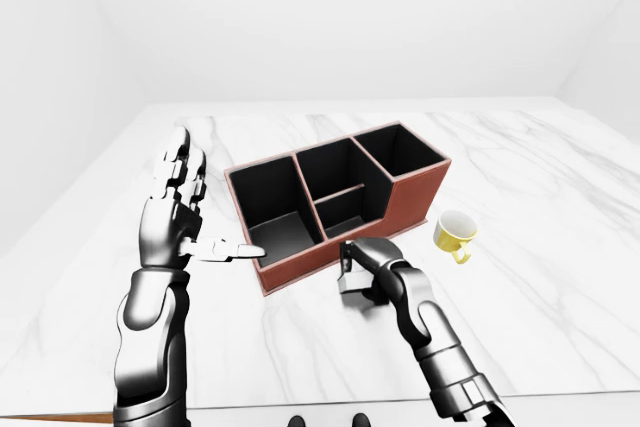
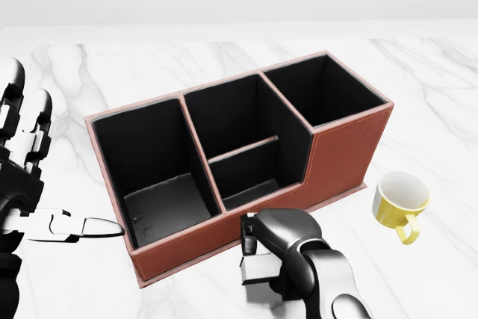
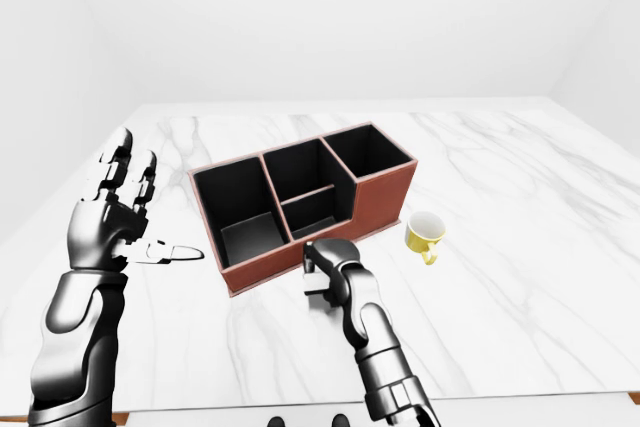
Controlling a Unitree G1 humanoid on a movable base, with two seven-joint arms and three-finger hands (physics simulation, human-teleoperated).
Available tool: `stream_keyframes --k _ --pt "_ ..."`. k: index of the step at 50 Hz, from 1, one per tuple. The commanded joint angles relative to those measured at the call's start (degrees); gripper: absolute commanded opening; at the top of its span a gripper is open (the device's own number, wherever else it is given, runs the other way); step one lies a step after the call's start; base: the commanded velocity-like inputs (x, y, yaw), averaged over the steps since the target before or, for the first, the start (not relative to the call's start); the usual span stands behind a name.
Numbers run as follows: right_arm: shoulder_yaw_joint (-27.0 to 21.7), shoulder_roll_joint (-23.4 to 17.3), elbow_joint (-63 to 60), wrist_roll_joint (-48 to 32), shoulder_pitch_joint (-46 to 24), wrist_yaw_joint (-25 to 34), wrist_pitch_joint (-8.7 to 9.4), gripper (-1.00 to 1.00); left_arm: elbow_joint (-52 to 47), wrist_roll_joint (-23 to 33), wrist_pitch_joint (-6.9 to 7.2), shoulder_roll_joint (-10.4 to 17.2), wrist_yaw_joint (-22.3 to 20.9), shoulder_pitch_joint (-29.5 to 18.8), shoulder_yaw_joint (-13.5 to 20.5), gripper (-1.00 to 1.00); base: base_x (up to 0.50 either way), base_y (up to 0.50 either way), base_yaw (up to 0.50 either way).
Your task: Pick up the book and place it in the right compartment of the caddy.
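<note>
Right hand [image 2: 287,255] curled low by caddy [image 2: 340,151] near wall, grasp unclear; book hidden. Left hand [image 1: 178,209] spread wide at caddy's left. White marble table [image 1: 560,187], white walls, yellow mug [image 2: 401,203] right.

The table [image 1: 560,277] has a polished white marble top with grey veining and a soft sheen. The caddy [image 2: 347,151] has reddish-brown walls with a matt, leather-like look and lighter edging along the rims; its compartment interiors are matt black. The mug [image 2: 401,201] near the table's right edge is glossy yellow outside and white inside, resembling glazed ceramic. Both hands, left [image 1: 175,209] and right [image 2: 280,248], are smooth, glossy silver-and-black metal or plastic.
</note>
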Motion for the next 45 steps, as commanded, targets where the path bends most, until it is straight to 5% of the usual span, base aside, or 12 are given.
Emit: stream_keyframes --k 1,12,24,45 --pt "-0.4 -1.1 3.8 -0.6 1.4 0.0 0.0 -1.0 0.0 0.0 0.0 0.0 -0.1 0.1 0.0 1.0 0.0 0.0 0.0" --pt "-1.3 -2.0 -5.8 -0.6 3.8 3.2 0.0 -1.0 0.0 0.0 0.0 -0.1 -0.2 0.2 0.0 1.0 0.0 0.0 0.0" --pt "-3.8 -3.3 -26.1 -3.6 9.4 13.0 0.0 -1.0 -0.4 0.1 0.0 -0.2 -0.7 0.5 -0.3 1.0 0.0 0.0 0.0" --pt "-9.1 -3.3 -48.6 -6.7 6.5 13.0 0.0 -1.0 -1.2 0.5 0.0 -0.5 -1.5 1.1 -0.5 1.0 0.0 0.0 0.0"
